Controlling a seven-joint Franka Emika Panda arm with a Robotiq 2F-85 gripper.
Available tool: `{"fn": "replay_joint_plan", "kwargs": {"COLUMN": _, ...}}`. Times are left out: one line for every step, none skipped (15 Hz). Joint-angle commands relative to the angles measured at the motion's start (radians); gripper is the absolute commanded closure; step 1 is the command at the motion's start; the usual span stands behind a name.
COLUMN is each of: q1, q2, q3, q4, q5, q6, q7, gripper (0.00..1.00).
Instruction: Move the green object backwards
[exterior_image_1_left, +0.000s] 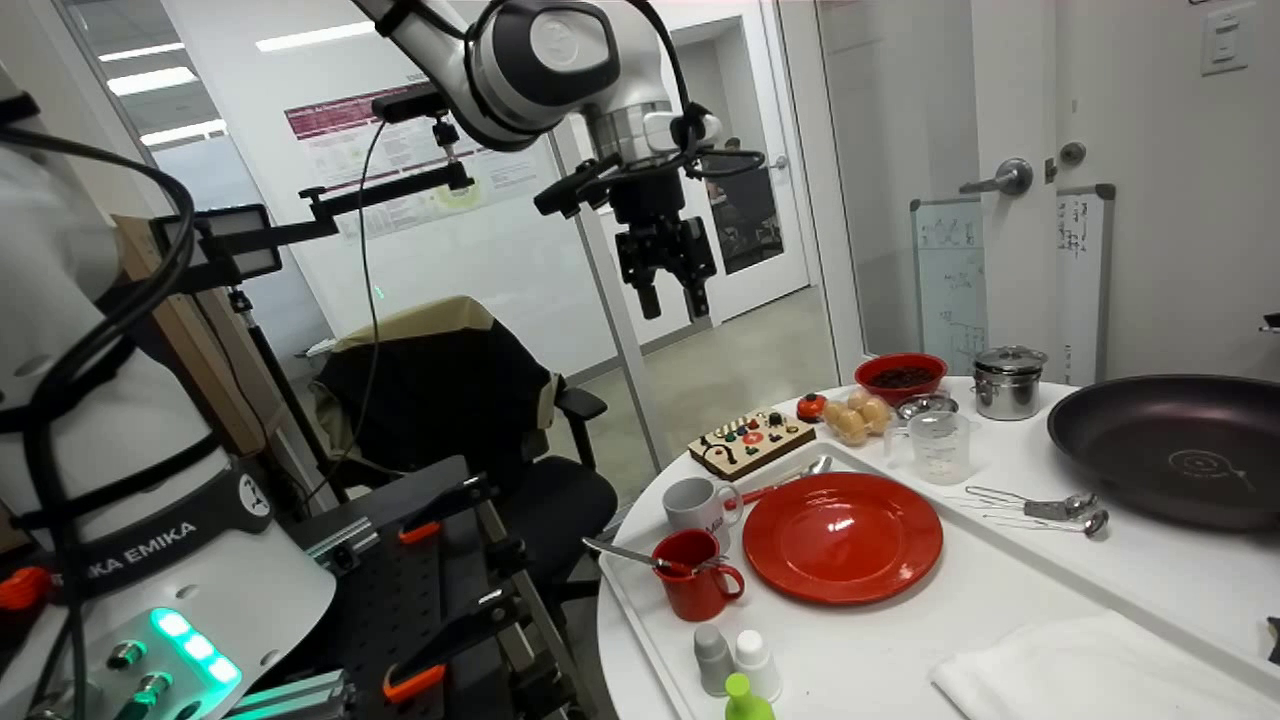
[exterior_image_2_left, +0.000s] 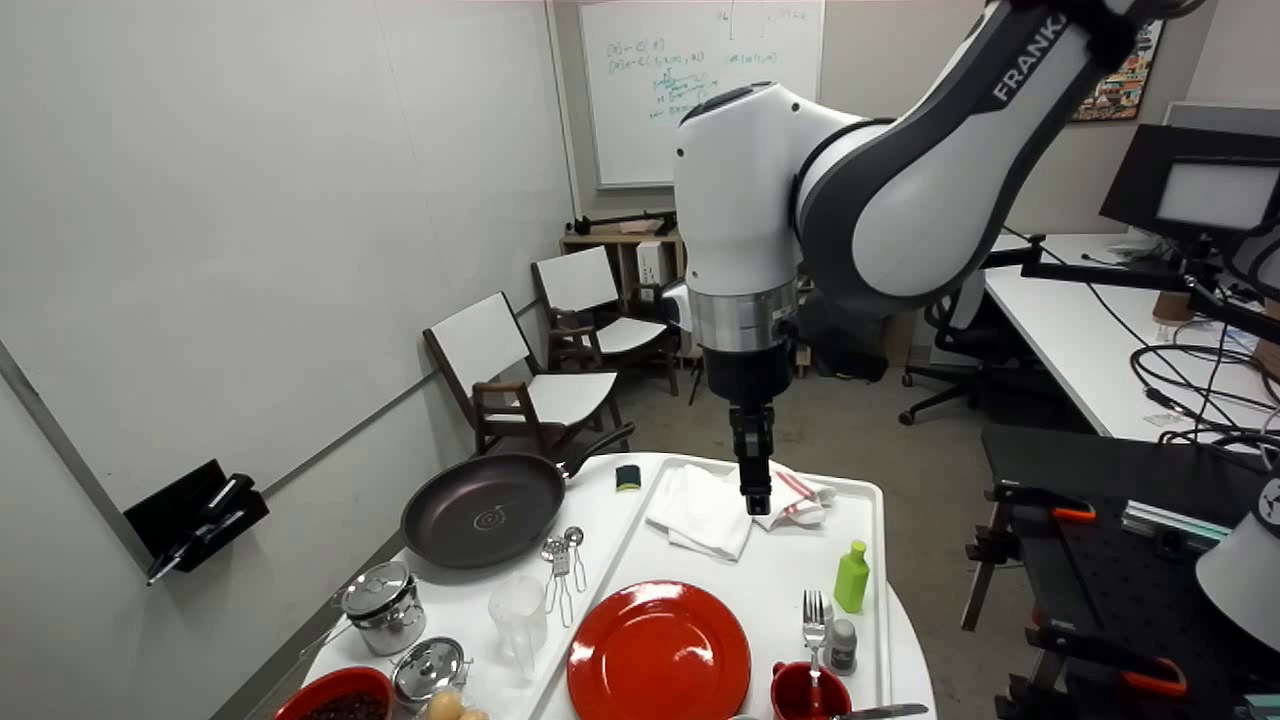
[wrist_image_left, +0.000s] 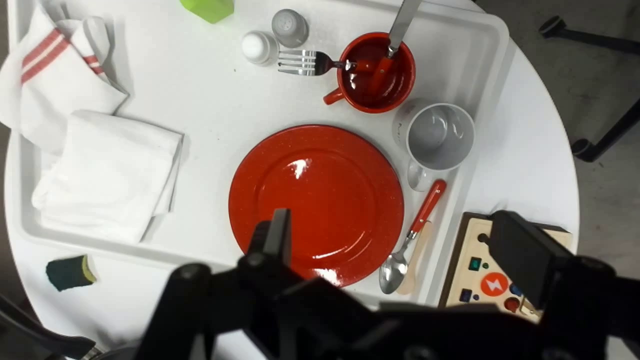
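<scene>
Black two-fingered gripper (wrist_image_left: 394, 222), low in the wrist view, stands spread and empty, with the green narrow-necked, plastic-looking bottle (wrist_image_left: 212, 8) ungrasped upper left and its backward move judged outstanding.

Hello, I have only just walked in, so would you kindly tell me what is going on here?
A robot arm hangs over a white table, apparently about to move the green bottle backwards. Its gripper is open, holds nothing and has not yet taken the bottle, which stands upright on the tray near the grey shaker. The red plate and a red mug with a fork in it are on the tray too.
</scene>
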Motion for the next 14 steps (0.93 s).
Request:
{"fn": "replay_joint_plan", "kwargs": {"q1": -0.004, "q2": 0.050, "q3": -0.020, "q4": 0.013, "q5": -0.075, "q6": 0.021, "q7": 0.048, "gripper": 0.00}}
{"fn": "replay_joint_plan", "kwargs": {"q1": -0.004, "q2": 0.060, "q3": -0.026, "q4": 0.013, "q5": -0.091, "q6": 0.022, "q7": 0.055, "gripper": 0.00}}
{"fn": "replay_joint_plan", "kwargs": {"q1": -0.004, "q2": 0.069, "q3": -0.036, "q4": 0.010, "q5": -0.115, "q6": 0.023, "q7": 0.069, "gripper": 0.00}}
{"fn": "replay_joint_plan", "kwargs": {"q1": -0.006, "q2": 0.083, "q3": -0.044, "q4": 0.012, "q5": -0.130, "q6": 0.020, "q7": 0.076, "gripper": 0.00}}
{"fn": "replay_joint_plan", "kwargs": {"q1": -0.009, "q2": 0.100, "q3": -0.056, "q4": 0.015, "q5": -0.148, "q6": 0.022, "q7": 0.087, "gripper": 0.00}}
{"fn": "replay_joint_plan", "kwargs": {"q1": -0.011, "q2": 0.110, "q3": -0.067, "q4": 0.015, "q5": -0.162, "q6": 0.021, "q7": 0.097, "gripper": 0.00}}
{"fn": "replay_joint_plan", "kwargs": {"q1": -0.017, "q2": 0.120, "q3": -0.081, "q4": 0.014, "q5": -0.171, "q6": 0.022, "q7": 0.102, "gripper": 0.00}}
{"fn": "replay_joint_plan", "kwargs": {"q1": -0.022, "q2": 0.128, "q3": -0.093, "q4": 0.014, "q5": -0.178, "q6": 0.023, "q7": 0.106, "gripper": 0.00}}
{"fn": "replay_joint_plan", "kwargs": {"q1": -0.031, "q2": 0.135, "q3": -0.105, "q4": 0.011, "q5": -0.179, "q6": 0.025, "q7": 0.102, "gripper": 0.00}}
{"fn": "replay_joint_plan", "kwargs": {"q1": -0.040, "q2": 0.141, "q3": -0.117, "q4": 0.008, "q5": -0.176, "q6": 0.028, "q7": 0.096, "gripper": 0.00}}
{"fn": "replay_joint_plan", "kwargs": {"q1": -0.052, "q2": 0.147, "q3": -0.127, "q4": 0.007, "q5": -0.169, "q6": 0.031, "q7": 0.087, "gripper": 0.00}}
{"fn": "replay_joint_plan", "kwargs": {"q1": -0.064, "q2": 0.154, "q3": -0.137, "q4": 0.005, "q5": -0.163, "q6": 0.037, "q7": 0.078, "gripper": 0.00}}
{"fn": "replay_joint_plan", "kwargs": {"q1": -0.077, "q2": 0.161, "q3": -0.146, "q4": 0.005, "q5": -0.154, "q6": 0.044, "q7": 0.068, "gripper": 0.00}}
{"fn": "replay_joint_plan", "kwargs": {"q1": -0.089, "q2": 0.168, "q3": -0.154, "q4": 0.005, "q5": -0.149, "q6": 0.052, "q7": 0.062, "gripper": 0.00}}
